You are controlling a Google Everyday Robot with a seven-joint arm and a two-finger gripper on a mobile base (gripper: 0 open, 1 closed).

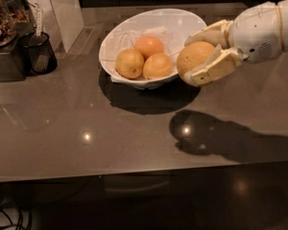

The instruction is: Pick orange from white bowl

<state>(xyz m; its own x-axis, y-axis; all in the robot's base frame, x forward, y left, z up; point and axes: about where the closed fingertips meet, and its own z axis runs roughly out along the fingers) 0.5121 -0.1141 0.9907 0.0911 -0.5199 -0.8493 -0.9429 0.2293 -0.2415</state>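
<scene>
The orange [195, 59] is large, round and dull yellow-orange. My gripper [198, 57] is shut on it, one cream finger behind it and one in front. It hangs in the air just right of the white bowl's [129, 28] right rim, above the table. The bowl is wide and glossy with a slanted rim. Inside it lie two smaller yellow-orange fruits [129, 63] [158, 65] and a small reddish-orange one [149, 46]. My arm reaches in from the right edge.
A grey glossy table top [86, 123] carries the bowl. At the far left stand a black cup [38, 53] and a dark container of brownish bits [2, 18]. A white board [65, 8] leans behind them.
</scene>
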